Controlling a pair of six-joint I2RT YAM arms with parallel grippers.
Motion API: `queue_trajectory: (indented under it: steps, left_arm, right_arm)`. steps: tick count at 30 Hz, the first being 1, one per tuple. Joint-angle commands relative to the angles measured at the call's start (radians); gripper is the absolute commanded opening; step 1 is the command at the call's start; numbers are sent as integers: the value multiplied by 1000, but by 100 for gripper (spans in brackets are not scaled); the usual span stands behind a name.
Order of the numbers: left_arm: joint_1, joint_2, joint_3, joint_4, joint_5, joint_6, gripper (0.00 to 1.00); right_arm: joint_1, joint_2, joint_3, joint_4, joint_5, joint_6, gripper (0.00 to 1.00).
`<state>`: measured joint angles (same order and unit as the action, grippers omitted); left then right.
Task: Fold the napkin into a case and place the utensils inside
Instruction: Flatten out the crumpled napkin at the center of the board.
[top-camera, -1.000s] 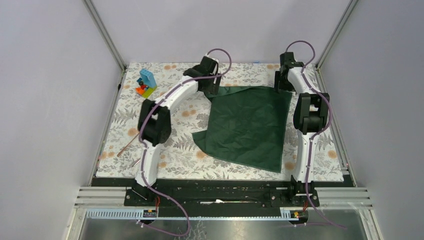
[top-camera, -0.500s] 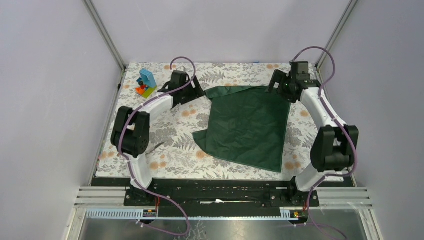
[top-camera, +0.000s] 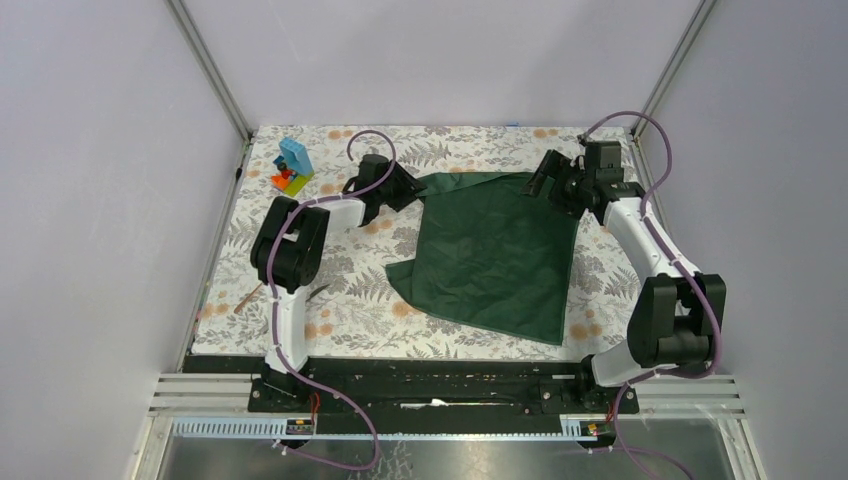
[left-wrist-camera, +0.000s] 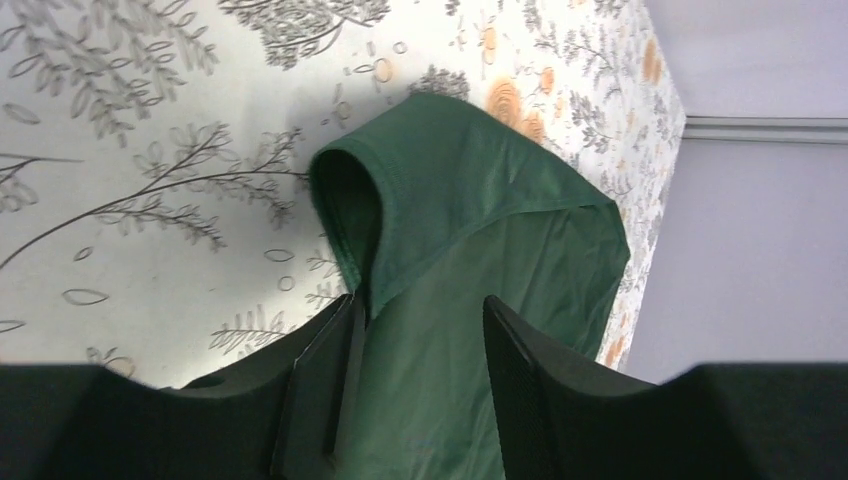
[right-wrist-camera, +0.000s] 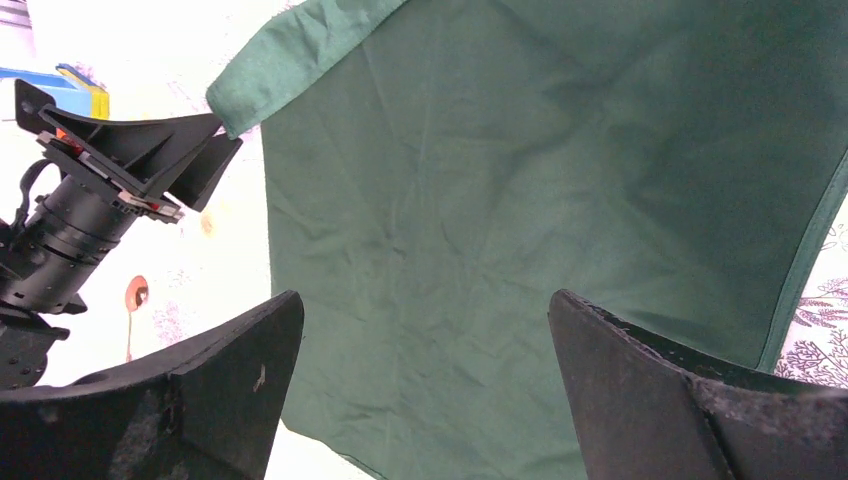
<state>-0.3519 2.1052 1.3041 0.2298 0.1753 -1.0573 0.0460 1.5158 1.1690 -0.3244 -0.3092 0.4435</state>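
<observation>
The dark green napkin lies spread out in the middle of the table, with its far-left corner curled up. My left gripper is low at that corner. Its jaws stand apart with the cloth between them, and the folded edge touches the left finger. My right gripper hovers over the far-right corner, open wide, with only napkin below it. One slim brownish utensil lies at the table's left side. A darker slim piece lies beside the left arm.
A colourful toy block stack stands at the far left on the floral table covering. Metal frame posts and grey walls close in the left, right and back sides. The left gripper's fingers show in the right wrist view.
My left gripper came down at the napkin's far-left corner and its jaws narrowed. My right gripper opened wider and shifted over the far-right corner. The napkin has barely moved.
</observation>
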Motion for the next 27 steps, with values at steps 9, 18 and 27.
queue_trajectory:
  steps: [9,18,27]
  left_arm:
    - [-7,75,135,120,-14,11,22]
    - [24,147,249,421,-36,4,0]
    - [37,448,782,173,8,31,40]
  right_arm:
    - [5,-96,-1,45,-7,-4,99]
    - [5,-108,-56,96,21,36,100]
    - [6,-91,-123,153,-48,141,99]
